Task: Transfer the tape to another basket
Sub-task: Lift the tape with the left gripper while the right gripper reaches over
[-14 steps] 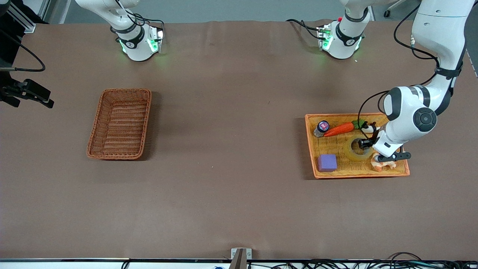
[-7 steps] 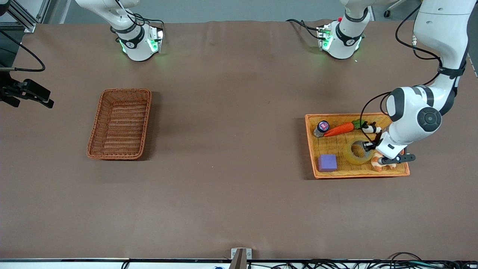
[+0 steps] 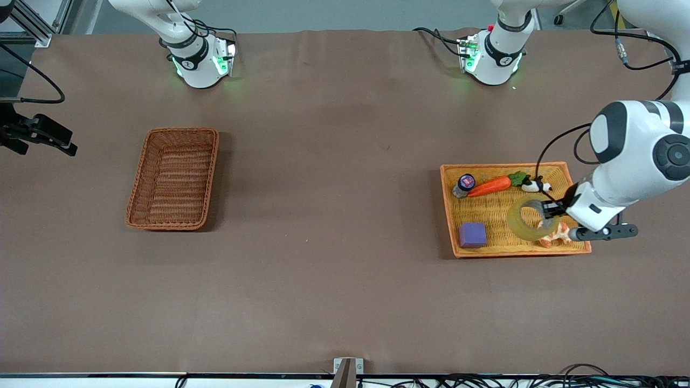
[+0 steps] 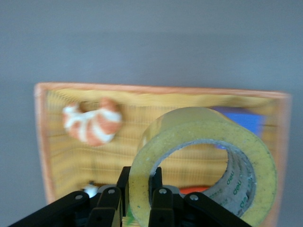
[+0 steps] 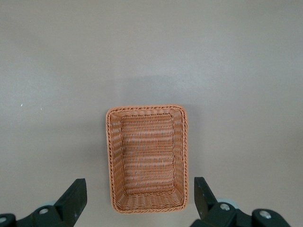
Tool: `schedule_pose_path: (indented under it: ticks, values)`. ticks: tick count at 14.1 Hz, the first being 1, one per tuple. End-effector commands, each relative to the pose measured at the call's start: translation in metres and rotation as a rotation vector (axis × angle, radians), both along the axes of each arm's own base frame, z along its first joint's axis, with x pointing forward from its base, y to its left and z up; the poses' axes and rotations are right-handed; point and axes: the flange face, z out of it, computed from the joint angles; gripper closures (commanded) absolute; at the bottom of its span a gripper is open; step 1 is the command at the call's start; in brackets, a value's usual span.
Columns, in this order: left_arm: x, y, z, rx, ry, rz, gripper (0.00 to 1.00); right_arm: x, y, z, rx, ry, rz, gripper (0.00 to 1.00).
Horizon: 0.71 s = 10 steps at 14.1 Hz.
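Front view: the tape [image 3: 525, 219] is gripped through its wall by the left gripper [image 3: 549, 211] over the orange tray [image 3: 448, 215]; one dark basket [image 3: 173, 178] sits across open table.
Left wrist view: green print, unreadable, is seen inside the core.
Right wrist view: the right gripper [image 5: 142, 201] hangs spread above the basket

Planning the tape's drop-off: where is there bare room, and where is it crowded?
The brown basket holds nothing, and bare table runs between it and the orange tray. The tray is crowded: carrot, purple block, and the left pincer holding the tape.
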Motion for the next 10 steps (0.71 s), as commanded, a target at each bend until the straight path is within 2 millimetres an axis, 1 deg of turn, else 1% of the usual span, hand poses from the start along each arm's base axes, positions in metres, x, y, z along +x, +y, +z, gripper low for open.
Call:
schedule_pose_path:
  ticks: [1, 3, 5, 6, 7, 8, 10]
  values:
    - [-0.002, -0.091, 0.018, -0.03, 0.0, -0.019, 1.0, 0.002, -0.002, 0.0, 0.024, -0.005, 0.005, 0.0]
    - [-0.016, -0.176, 0.012, -0.042, 0.007, 0.011, 1.0, 0.002, -0.002, -0.001, 0.024, -0.003, 0.005, 0.0]
    - [-0.033, -0.262, -0.006, -0.053, 0.025, 0.039, 1.0, 0.002, -0.001, -0.001, 0.024, -0.003, 0.007, 0.0]
    - [-0.039, -0.297, -0.018, -0.06, 0.04, 0.057, 1.0, 0.002, -0.001, -0.001, 0.024, -0.005, 0.008, 0.0]
    - [-0.043, -0.327, -0.037, -0.064, 0.06, 0.085, 1.0, 0.003, -0.001, -0.001, 0.024, -0.003, 0.007, 0.0]
    - [-0.049, -0.36, -0.05, -0.076, 0.069, 0.103, 1.0, 0.003, -0.001, -0.002, 0.024, -0.002, 0.007, 0.0]
    - [-0.065, -0.416, -0.075, -0.094, 0.086, 0.151, 0.99, 0.004, -0.001, -0.003, 0.024, -0.003, 0.007, 0.0]
